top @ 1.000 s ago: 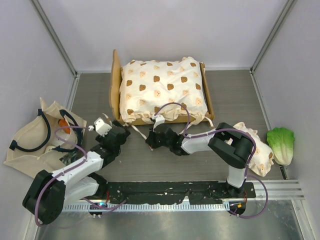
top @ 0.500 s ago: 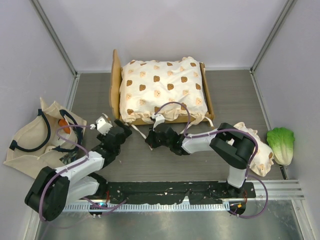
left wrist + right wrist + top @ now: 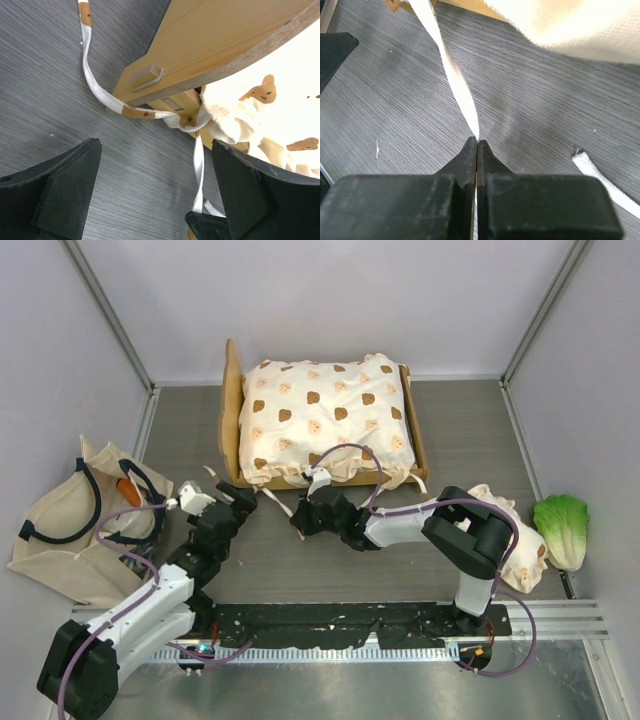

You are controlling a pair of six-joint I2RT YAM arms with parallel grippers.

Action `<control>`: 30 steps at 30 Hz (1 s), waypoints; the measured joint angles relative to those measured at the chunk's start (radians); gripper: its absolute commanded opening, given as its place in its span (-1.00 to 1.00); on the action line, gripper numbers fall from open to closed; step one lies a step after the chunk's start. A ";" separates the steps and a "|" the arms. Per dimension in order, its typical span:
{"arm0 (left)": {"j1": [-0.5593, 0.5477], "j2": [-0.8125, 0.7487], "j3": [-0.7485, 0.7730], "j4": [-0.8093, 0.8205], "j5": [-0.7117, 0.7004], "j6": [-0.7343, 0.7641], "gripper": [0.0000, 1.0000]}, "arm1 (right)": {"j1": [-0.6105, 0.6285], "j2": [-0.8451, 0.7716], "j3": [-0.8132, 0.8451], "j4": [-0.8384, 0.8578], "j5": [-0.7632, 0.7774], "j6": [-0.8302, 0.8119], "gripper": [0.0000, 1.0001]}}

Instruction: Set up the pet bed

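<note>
Pet bed (image 3: pixel 232 410) sits at the back middle of the grey counter (image 3: pixel 480 430), its scalloped wooden headboard on the left side and the cream bear-print cushion (image 3: pixel 325 415) filling the frame. A white tie strap (image 3: pixel 92 80) from the cushion loops around the wood at the near left corner of the frame and trails onto the counter. Just in front of the bed's near edge, the right pincer (image 3: pixel 477 141) is closed tight on the end of a tie strap (image 3: pixel 451 75), which runs taut up toward the cushion. The left pincer (image 3: pixel 156 150) hangs near that left corner with its jaws spread wide, holding nothing. Farther out, a beige tote bag (image 3: pixel 60 540) with black handles lies at the left wall, a small pillow (image 3: pixel 520 550) in the same bear print lies under the right arm, and a green lettuce toy (image 3: pixel 562 528) lies by the right wall.
</note>
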 measured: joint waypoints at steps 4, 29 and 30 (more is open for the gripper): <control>0.022 -0.041 -0.003 -0.034 0.014 0.000 0.99 | 0.000 0.000 0.000 0.003 0.002 0.014 -0.99; 0.446 -0.080 -0.030 0.078 0.436 -0.160 0.99 | 0.000 -0.029 -0.025 0.087 0.058 0.105 -0.99; 0.452 -0.063 -0.022 0.079 0.442 -0.172 0.99 | 0.000 -0.029 -0.024 0.087 0.058 0.105 -0.99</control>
